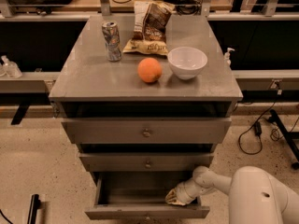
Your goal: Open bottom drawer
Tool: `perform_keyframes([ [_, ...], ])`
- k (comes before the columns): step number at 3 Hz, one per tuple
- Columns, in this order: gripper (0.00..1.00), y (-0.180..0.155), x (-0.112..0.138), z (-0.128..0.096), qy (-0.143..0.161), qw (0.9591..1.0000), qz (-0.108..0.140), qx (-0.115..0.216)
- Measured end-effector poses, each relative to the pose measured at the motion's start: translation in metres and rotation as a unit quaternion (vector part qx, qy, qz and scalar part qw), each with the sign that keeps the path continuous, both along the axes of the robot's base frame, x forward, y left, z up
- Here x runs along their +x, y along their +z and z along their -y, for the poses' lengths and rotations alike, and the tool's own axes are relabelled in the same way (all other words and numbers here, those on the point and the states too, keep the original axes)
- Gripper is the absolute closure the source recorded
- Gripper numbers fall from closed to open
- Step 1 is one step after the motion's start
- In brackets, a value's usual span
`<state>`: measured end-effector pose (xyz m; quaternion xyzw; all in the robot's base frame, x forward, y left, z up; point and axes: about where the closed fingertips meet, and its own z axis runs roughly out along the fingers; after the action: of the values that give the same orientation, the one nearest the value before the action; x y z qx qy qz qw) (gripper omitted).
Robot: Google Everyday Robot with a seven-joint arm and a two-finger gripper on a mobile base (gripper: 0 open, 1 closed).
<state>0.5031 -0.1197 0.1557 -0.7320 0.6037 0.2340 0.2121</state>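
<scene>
The bottom drawer point(140, 212) of the grey metal cabinet is pulled out, showing its plain grey inside, with a small knob on its thin front. My gripper point(175, 198) reaches from the white arm at lower right into the drawer's right front corner, just behind the front panel. The middle drawer point(147, 163) and top drawer point(146, 132) stick out a little.
On the cabinet top point(88, 78) stand a soda can point(111, 41), a chip bag point(148, 27), an orange point(149, 70) and a white bowl point(187, 62). My white arm body point(261, 195) fills the lower right. Cables point(254, 129) lie on the floor at right.
</scene>
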Motion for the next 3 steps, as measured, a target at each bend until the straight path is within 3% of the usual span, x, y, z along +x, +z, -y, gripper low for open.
perform_keyframes([
  [1,1.00,0.003,-0.008,-0.003,0.027,0.9994,-0.005,0.020],
  [2,1.00,0.003,-0.008,-0.003,0.027,0.9994,-0.005,0.020],
  [3,1.00,0.015,-0.010,-0.012,0.015,0.9974,0.013,0.069],
])
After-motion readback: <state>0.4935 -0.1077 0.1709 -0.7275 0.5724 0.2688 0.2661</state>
